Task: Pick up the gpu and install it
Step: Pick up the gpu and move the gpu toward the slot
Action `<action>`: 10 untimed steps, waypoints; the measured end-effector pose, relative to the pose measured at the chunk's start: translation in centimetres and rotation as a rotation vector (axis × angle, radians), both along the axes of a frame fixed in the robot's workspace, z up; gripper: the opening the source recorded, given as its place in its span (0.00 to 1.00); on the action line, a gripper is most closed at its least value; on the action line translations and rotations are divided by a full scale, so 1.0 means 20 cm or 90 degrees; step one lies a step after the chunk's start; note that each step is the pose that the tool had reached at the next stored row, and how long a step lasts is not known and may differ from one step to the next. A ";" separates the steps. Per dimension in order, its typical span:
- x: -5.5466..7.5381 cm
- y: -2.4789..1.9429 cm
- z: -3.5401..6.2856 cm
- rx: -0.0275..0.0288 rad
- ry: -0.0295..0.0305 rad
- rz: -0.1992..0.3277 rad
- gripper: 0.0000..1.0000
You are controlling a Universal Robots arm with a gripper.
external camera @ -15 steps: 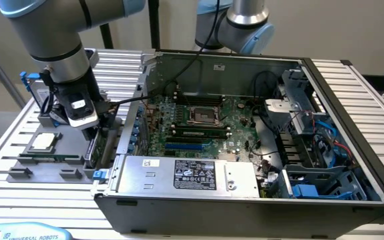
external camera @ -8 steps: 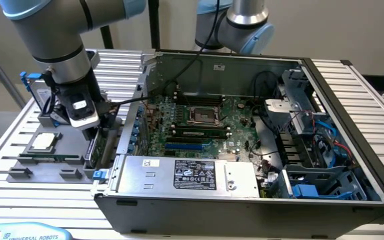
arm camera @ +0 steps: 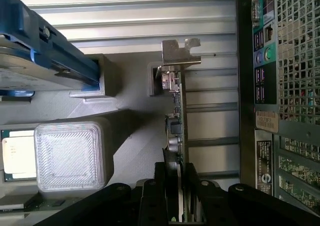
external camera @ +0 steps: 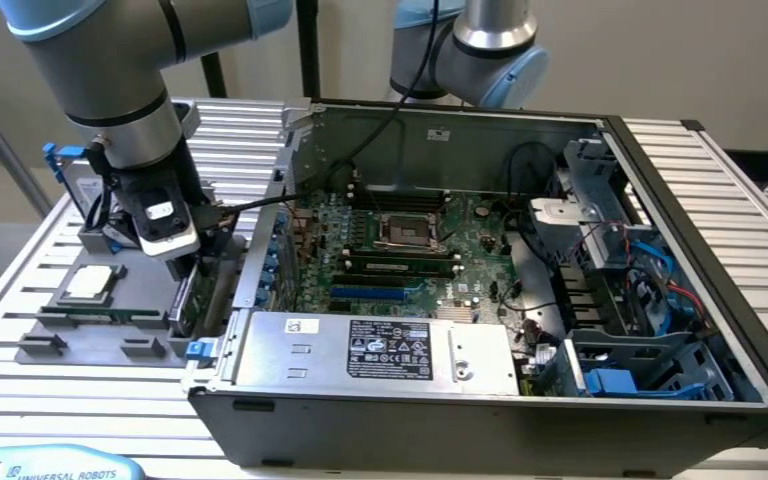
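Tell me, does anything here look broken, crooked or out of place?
Nothing stands out. The computer case lies open with its boards bare, but that looks deliberate. The gpu stands straight on edge in the grey holder beside it, with the gripper down over it.

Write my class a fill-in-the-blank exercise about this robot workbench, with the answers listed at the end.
1. The gripper is down over the ___, which stands on edge in a grey holder.
2. The hard drive nearby has ___ side rails.
3. The computer case is ___, so its motherboard shows.
Missing words: gpu; blue; open.
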State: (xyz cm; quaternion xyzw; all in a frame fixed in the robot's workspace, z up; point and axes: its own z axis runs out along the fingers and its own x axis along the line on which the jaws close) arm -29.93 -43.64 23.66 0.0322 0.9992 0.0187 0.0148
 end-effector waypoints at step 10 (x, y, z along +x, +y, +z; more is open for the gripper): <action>0.00 0.000 -0.001 0.0000 0.0001 -0.022 0.27</action>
